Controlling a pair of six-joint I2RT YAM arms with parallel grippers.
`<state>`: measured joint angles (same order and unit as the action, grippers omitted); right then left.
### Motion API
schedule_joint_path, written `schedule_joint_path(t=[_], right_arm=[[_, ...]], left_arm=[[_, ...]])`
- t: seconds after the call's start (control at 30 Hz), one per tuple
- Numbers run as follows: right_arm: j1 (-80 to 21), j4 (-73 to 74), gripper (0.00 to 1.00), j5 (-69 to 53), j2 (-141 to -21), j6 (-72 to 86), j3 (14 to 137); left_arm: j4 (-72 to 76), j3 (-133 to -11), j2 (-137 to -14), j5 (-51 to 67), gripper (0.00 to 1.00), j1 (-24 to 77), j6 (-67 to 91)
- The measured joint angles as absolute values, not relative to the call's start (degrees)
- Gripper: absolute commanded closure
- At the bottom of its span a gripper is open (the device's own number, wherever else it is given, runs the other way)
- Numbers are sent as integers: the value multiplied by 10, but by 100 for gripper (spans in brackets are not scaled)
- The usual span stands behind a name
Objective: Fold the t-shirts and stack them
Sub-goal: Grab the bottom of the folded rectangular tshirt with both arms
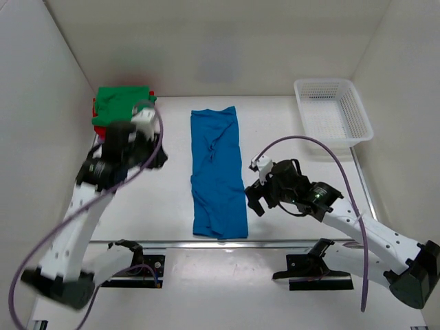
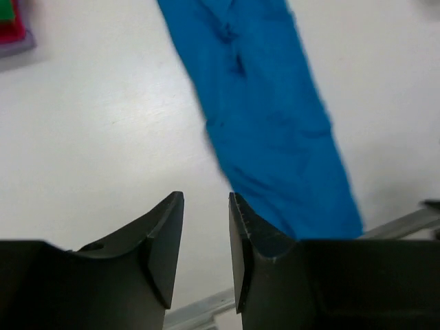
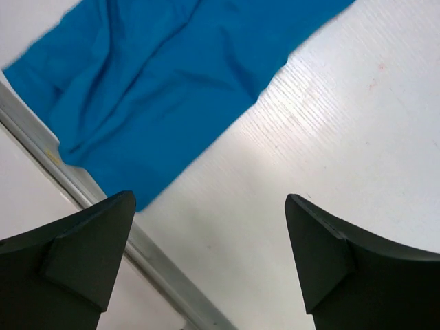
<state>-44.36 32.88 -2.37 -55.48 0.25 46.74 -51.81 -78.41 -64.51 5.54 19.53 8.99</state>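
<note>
Far left corner: folded green t-shirt [image 1: 122, 102] on top of a red t-shirt [image 1: 97, 115], stacked on the tabletop [image 1: 158, 206]. Left jaws: near that stack, left of the blue cloth, standing a little apart with nothing between them. Centre: blue t-shirt [image 1: 218, 172], folded into a long narrow strip, lying flat, running near to far, its near end just beside the metal rail [image 1: 172, 242]. Right jaws: just right of the strip's near half, spread wide, holding nothing. Far right corner: white mesh basket [image 1: 357, 113], well apart from the shirts

Bright even light, faint shadows, soft focus
</note>
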Motion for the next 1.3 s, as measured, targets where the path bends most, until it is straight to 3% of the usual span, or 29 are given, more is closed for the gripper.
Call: schedule_joint_path(t=[0.13, 0.2, 0.27, 0.77, 1.0, 1.3], right_arm=[[-439, 328, 14, -49, -505, -50, 402], [-449, 329, 19, -58, -487, -73, 374], [-460, 330, 17, -64, -480, -93, 359], [-517, 260, 18, -112, -487, -135, 281], [-535, 222, 19, -100, -487, -136, 256], [-567, 152, 26, -69, -505, -166, 228]], left_arm=[[-426, -457, -414, 67, 55, 194, 37], [-406, -359, -370, 90, 61, 210, 16], [-383, -311, -353, 106, 63, 220, 2], [-239, -225, -291, 327, 63, 269, -200], [-266, -162, -225, 359, 65, 273, -358], [-226, -95, -161, 394, 65, 273, -433]])
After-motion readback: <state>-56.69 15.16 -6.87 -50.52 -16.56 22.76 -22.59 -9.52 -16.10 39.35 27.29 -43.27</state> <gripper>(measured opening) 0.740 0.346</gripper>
